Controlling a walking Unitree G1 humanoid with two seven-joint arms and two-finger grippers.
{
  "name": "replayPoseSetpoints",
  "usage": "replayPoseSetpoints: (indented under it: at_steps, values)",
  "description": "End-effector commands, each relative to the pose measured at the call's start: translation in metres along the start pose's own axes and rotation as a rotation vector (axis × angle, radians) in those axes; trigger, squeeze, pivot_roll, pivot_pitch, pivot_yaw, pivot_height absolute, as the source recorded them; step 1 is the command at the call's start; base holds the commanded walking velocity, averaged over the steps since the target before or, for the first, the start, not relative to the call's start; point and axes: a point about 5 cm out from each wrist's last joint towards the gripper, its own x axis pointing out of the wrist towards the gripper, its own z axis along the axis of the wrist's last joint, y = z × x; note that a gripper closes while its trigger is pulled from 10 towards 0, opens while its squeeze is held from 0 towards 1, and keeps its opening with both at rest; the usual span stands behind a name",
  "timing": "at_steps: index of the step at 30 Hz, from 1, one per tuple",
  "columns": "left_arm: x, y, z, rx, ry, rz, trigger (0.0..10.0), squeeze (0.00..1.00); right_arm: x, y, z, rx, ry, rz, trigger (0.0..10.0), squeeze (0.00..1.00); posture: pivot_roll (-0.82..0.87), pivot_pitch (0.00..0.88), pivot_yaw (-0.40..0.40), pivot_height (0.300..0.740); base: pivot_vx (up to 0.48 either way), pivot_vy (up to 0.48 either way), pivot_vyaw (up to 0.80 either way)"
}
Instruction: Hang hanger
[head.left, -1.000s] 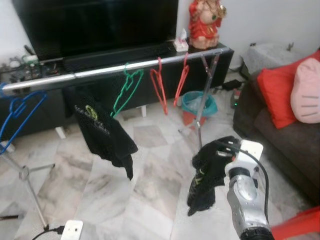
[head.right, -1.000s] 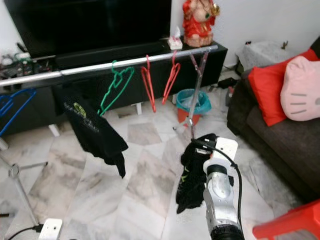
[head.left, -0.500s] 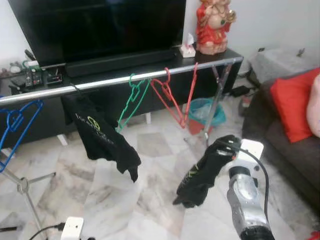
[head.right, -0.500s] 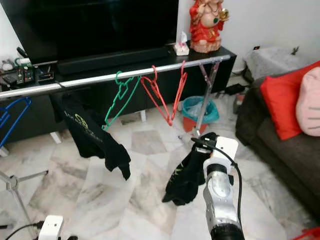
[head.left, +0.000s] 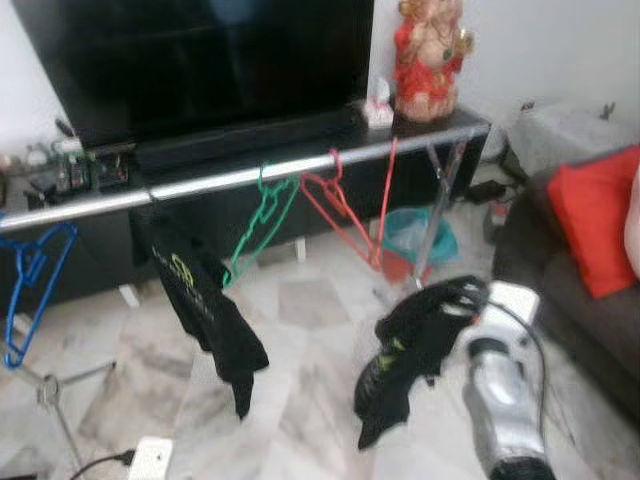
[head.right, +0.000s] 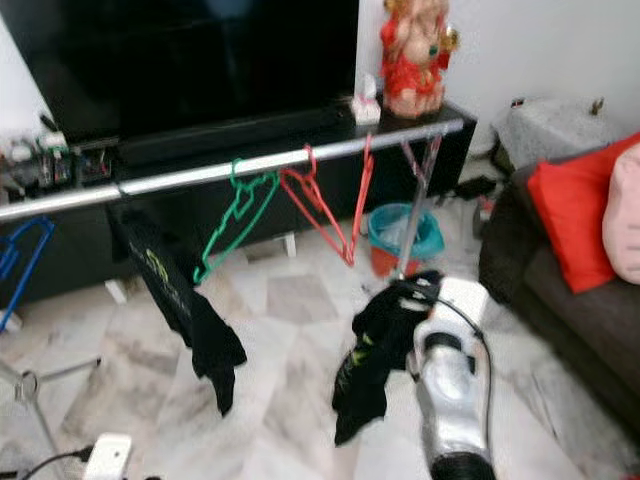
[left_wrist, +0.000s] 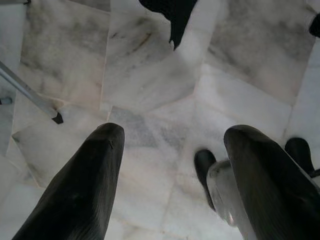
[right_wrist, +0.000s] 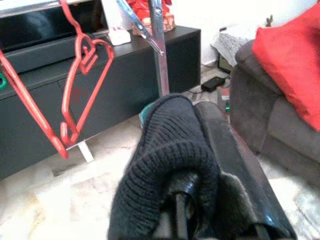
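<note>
Right wrist view: the right gripper (right_wrist: 200, 200) pinches a black garment (head.left: 405, 355) (hanger hidden). The rail (head.left: 250, 178) stands far ahead. The left gripper (left_wrist: 170, 180) hangs spread over the floor (left_wrist: 150, 85).

Right arm raised forward of the torso, silver forearm angled upward, cable along the wrist. Right gripper (head.left: 450, 300) has its jaws closed on a black garment (head.left: 405, 355), which drapes below the wrist. Left gripper (left_wrist: 170, 175) hangs low, pointing at the floor (left_wrist: 150, 90), jaws spread apart, holding nothing.
</note>
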Motion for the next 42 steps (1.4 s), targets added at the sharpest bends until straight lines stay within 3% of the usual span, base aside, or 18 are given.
replayPoseSetpoints:
  at_steps: [1, 3, 10, 21, 36, 38, 39, 40, 42]
  values:
    - [-0.003, 0.006, -0.006, 0.004, 0.026, 0.014, 10.0, 0.0, 0.003, 0.008, 0.003, 0.014, -0.007, -0.01, 10.0, 0.0, -0.22, 0.0, 0.014, 0.74, 0.337, 0.0, 0.0]
    - [-0.003, 0.006, -0.006, 0.004, 0.026, 0.015, 10.0, 0.0, 0.002, -0.005, -0.016, -0.045, 0.12, -0.105, 10.0, 0.0, -0.22, 0.0, 0.013, 0.74, 0.339, 0.0, 0.0]
    - [-0.003, 0.006, -0.006, 0.006, 0.025, 0.016, 10.0, 0.0, -0.005, -0.018, -0.033, -0.063, 0.232, -0.176, 10.0, 0.0, -0.23, 0.0, 0.015, 0.74, 0.335, 0.0, 0.0]
    - [-0.003, 0.008, -0.004, 0.012, -0.002, 0.041, 10.0, 0.0, -0.003, -0.014, -0.031, -0.05, 0.219, -0.168, 10.0, 0.0, -0.22, 0.0, 0.019, 0.74, 0.102, 0.0, 0.0]
    - [-0.01, 0.017, 0.004, 0.016, -0.182, 0.257, 10.0, 0.0, -0.006, -0.014, -0.034, -0.056, 0.22, -0.158, 10.0, 0.0, -0.2, 0.0, 0.024, 0.74, 0.0, 0.0, 0.0]
    - [-0.019, 0.031, 0.035, 0.04, -0.413, 0.281, 10.0, 0.0, -0.007, -0.014, -0.034, -0.058, 0.219, -0.154, 10.0, 0.0, -0.19, 0.0, 0.021, 0.74, 0.0, 0.0, 0.0]
    - [-0.019, 0.031, 0.035, 0.04, -0.413, 0.281, 10.0, 0.0, -0.007, -0.014, -0.034, -0.058, 0.219, -0.154, 10.0, 0.0, -0.19, 0.0, 0.021, 0.74, 0.0, 0.0, 0.0]
    - [-0.041, 0.04, 0.059, 0.078, -0.598, 0.301, 10.0, 0.0, -0.006, -0.014, -0.034, -0.06, 0.218, -0.152, 10.0, 0.0, -0.18, 0.0, 0.014, 0.74, 0.0, 0.0, 0.0]
    - [-0.058, 0.043, 0.078, 0.095, -0.687, 0.312, 10.0, 0.0, -0.006, -0.014, -0.033, -0.062, 0.217, -0.148, 10.0, 0.0, -0.18, 0.0, 0.015, 0.74, 0.0, 0.0, 0.0]
